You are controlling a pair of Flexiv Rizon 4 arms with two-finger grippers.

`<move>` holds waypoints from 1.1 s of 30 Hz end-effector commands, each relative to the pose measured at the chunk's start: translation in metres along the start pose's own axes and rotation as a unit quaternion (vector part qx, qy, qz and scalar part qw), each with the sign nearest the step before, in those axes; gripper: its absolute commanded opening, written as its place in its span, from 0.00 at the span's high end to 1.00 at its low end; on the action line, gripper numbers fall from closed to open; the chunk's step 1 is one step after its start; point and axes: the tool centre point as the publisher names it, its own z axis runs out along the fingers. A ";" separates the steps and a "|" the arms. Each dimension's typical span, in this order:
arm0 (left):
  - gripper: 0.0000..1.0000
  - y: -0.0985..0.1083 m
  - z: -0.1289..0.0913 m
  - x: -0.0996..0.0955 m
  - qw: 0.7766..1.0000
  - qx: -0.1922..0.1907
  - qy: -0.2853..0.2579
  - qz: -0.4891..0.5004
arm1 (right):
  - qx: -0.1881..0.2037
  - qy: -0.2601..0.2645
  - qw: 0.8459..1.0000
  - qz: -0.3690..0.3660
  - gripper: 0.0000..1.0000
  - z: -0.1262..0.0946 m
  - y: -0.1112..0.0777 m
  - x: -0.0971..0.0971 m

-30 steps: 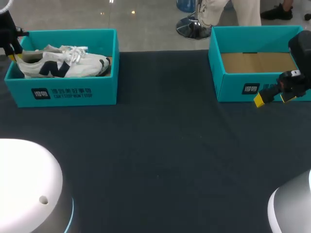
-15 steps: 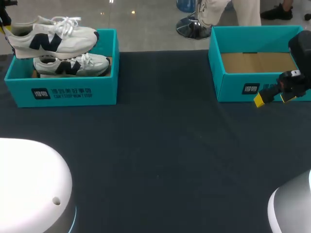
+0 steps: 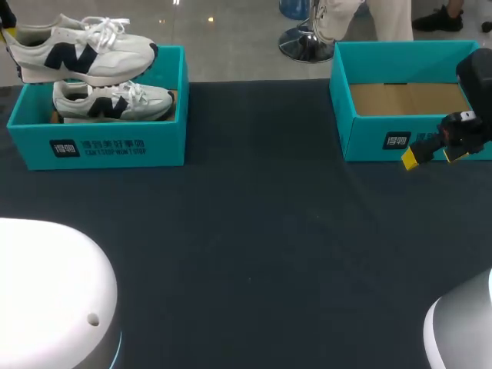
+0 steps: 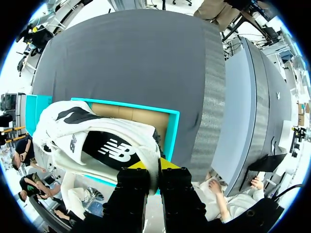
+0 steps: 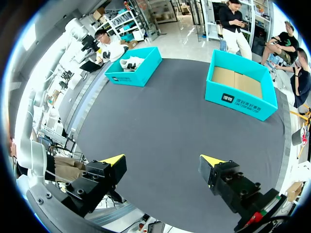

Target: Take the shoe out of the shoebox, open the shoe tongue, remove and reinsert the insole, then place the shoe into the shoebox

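Step one, take-out: left end effector (image 4: 154, 167) clamped on the heel of the shoe (image 3: 81, 52), which hangs above its shoebox (image 3: 100, 146); right end effector (image 3: 432, 156) wide open, empty. Next you need the shoe set on the tabletop (image 3: 254, 231) for tongue work

Table cover (image 3: 254, 231): dark cloth, matt, faintly woven.
Held shoe (image 3: 81, 52), 10 o'clock: white fabric, smoother pale panels, cloth laces.
Insole (image 4: 109, 148): black, smooth, matt.
Boxed shoe (image 3: 115, 100): same fabric, same finish.
Left shoebox (image 3: 100, 150): teal card, smooth, slight sheen.
Right shoebox (image 3: 365, 127), 2 o'clock: teal card, bare brown cardboard floor.
Left gripper (image 4: 154, 165): black matt casing, yellow tips.
Right gripper (image 5: 163, 162): same casing, smooth yellow tips.
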 end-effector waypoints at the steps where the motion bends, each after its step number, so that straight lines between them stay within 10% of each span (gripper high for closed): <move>1: 1.00 0.001 -0.002 0.000 1.000 0.001 0.000 0.000 | 0.004 0.000 1.000 0.001 0.00 0.001 0.005 0.000; 18: 1.00 -0.004 0.000 -0.003 1.000 0.007 -0.005 -0.011 | 0.004 0.000 1.000 0.001 0.00 0.001 0.005 0.000; 33: 1.00 -0.113 0.007 -0.129 0.998 0.013 -0.020 0.065 | 0.004 0.000 1.000 0.001 0.00 0.001 0.005 0.000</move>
